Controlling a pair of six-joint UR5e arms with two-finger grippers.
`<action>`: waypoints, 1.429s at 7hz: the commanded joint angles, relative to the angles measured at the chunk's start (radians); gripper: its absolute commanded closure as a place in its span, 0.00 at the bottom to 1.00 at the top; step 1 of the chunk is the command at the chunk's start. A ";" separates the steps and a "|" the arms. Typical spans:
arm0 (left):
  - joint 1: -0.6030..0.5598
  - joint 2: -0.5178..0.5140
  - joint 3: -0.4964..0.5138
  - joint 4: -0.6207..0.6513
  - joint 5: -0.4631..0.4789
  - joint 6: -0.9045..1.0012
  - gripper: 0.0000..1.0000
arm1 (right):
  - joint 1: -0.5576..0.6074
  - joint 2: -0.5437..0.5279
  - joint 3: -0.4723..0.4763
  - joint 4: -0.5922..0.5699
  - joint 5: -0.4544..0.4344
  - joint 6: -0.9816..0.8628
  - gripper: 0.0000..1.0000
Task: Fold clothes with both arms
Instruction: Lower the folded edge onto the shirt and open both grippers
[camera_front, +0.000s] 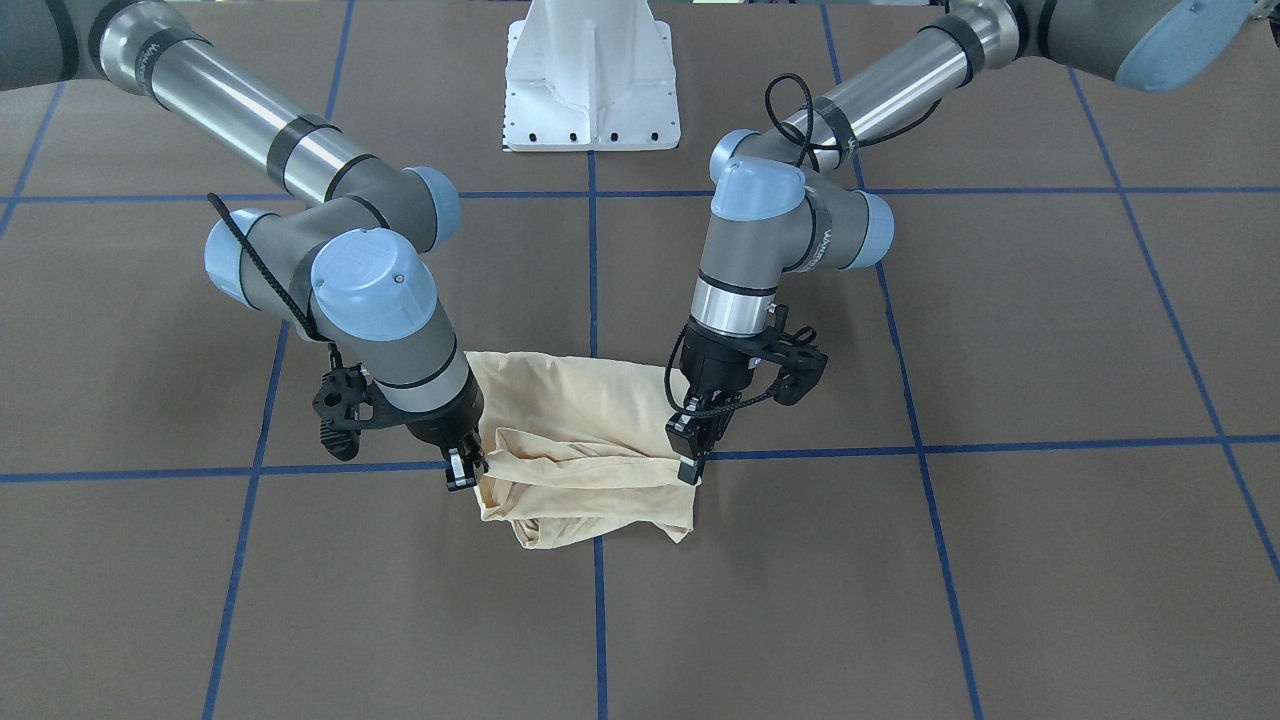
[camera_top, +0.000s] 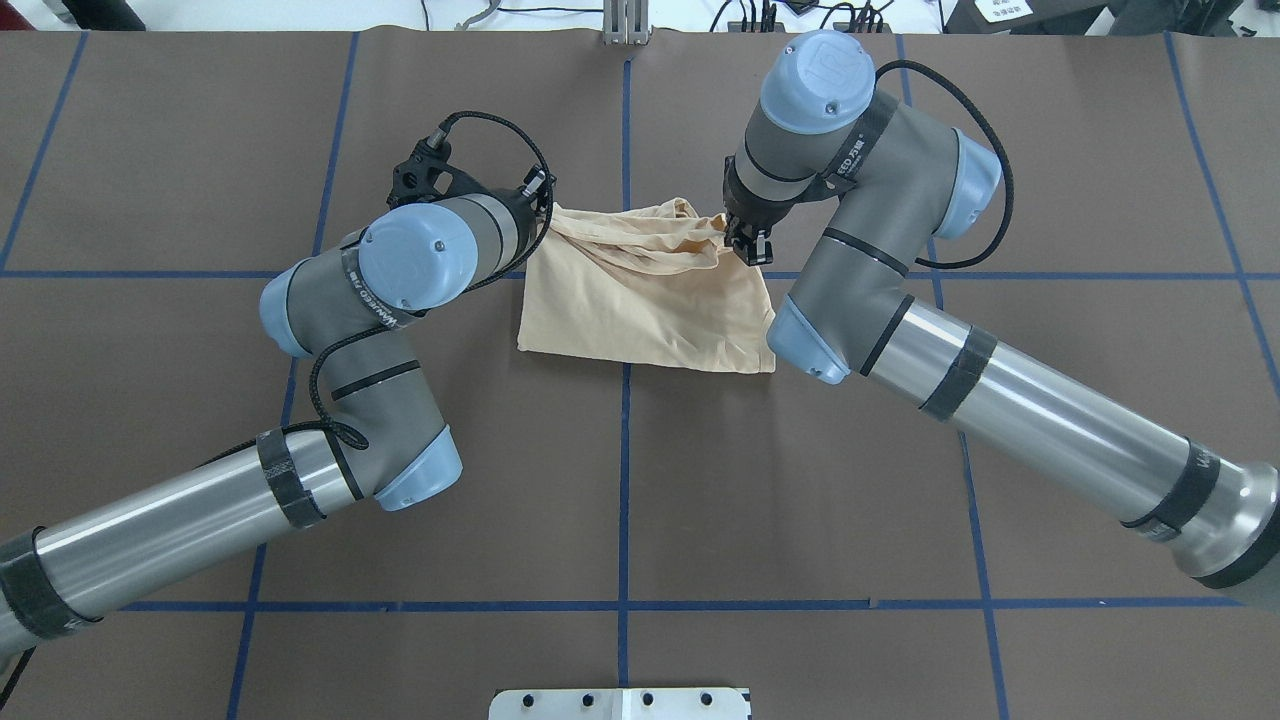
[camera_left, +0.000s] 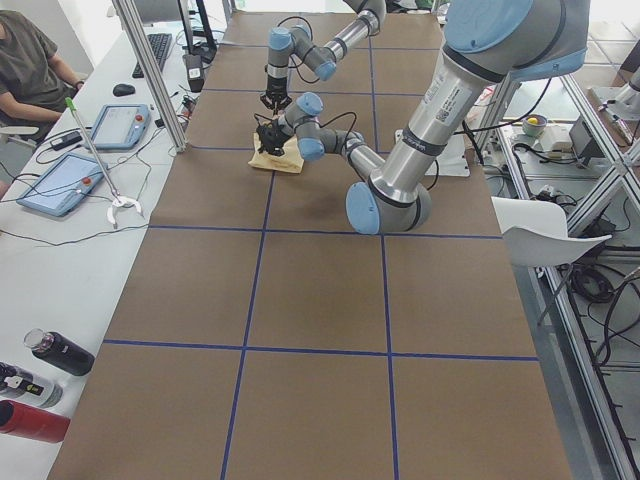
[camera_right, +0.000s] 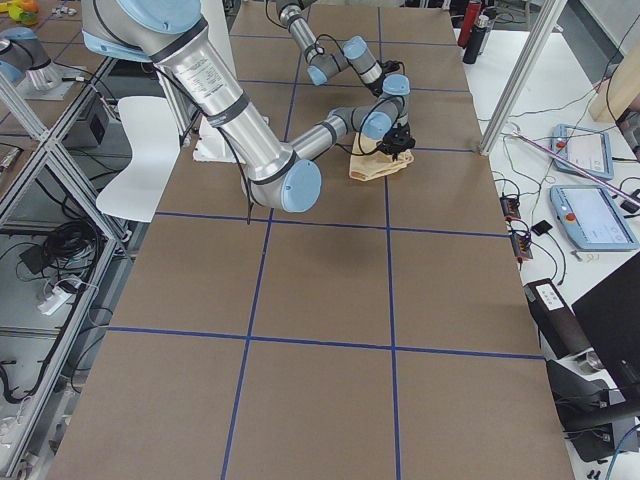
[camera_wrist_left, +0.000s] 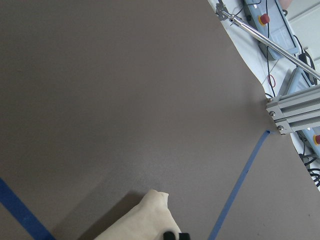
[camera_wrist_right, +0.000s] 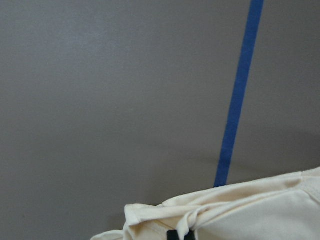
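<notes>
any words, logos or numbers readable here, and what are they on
White lettering on a dark band of the left arm: too blurred to read.
White lettering on a dark band of the right arm: too blurred to read.
Shirt: no print or label shows in any view.
Nothing else carries text that can be read.

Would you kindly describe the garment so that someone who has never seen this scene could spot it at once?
On the brown table crossed by blue tape lines, look just before the white pedestal. A pale yellow T-shirt lies there, partly folded, pinched at its sides by the left gripper and the right gripper. It is the only cloth on the table.
</notes>
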 joint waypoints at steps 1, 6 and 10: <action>-0.004 -0.007 0.042 -0.035 0.003 0.040 1.00 | 0.019 0.014 -0.037 0.005 0.011 -0.022 1.00; -0.048 -0.027 0.064 -0.055 -0.003 0.095 0.40 | 0.051 0.082 -0.121 0.029 0.011 -0.065 0.00; -0.107 -0.021 0.039 -0.069 -0.117 0.157 0.39 | 0.117 0.071 -0.110 0.031 0.097 -0.198 0.00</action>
